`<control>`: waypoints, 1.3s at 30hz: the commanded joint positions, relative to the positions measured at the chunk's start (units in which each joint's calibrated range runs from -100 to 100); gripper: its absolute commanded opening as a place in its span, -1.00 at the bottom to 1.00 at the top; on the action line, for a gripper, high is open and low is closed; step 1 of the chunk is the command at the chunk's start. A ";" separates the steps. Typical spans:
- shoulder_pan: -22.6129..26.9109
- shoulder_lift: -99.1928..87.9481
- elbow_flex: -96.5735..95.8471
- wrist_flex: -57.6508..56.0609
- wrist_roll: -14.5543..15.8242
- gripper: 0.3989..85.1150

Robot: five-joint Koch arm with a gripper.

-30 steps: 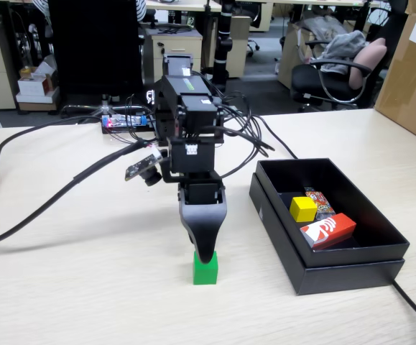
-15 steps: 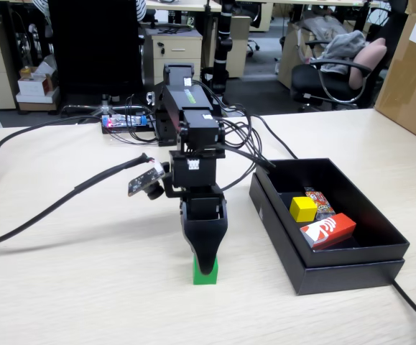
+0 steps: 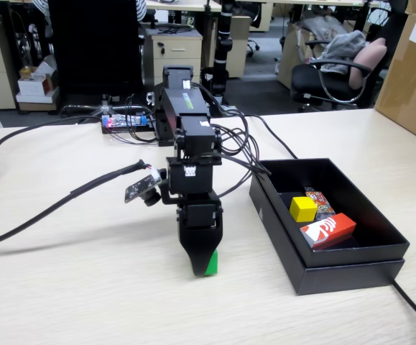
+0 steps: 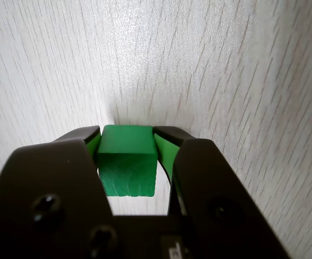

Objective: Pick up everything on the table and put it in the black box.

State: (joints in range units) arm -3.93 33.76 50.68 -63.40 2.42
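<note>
The gripper (image 3: 202, 269) stands low over the bench (image 3: 85, 287), near its front edge and just beside the long side of the black box (image 3: 315, 277). In the wrist view its fingers (image 4: 88, 141) are clamped on the green cube (image 4: 127, 162), one on each side face, and the cube looks to sit square between them, right at the bench surface. In the fixed view only a green corner (image 3: 211, 264) shows past the dark tip.

The yellow cube (image 3: 303, 208) and the red-and-white carton (image 3: 327, 231) already lie inside the box, next to a small orange-printed packet (image 3: 319, 200), so the green cube appears to be the last item out.

The step now is the lift. It should go straight up first, with the grip kept firm, high enough to clear the box's stepped rim before any swing sideways. A release over the bare floor of the box, away from the carton, would avoid a bounce.
</note>
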 commanded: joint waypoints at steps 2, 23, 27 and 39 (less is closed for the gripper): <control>-0.20 -2.49 4.07 1.85 0.05 -0.92; 2.78 -20.85 10.42 -11.11 1.90 -0.92; 4.98 -25.44 9.97 -12.32 2.64 -0.92; 16.31 -35.53 5.62 -13.27 5.03 -0.92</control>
State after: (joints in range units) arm 10.62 3.36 54.34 -76.73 7.40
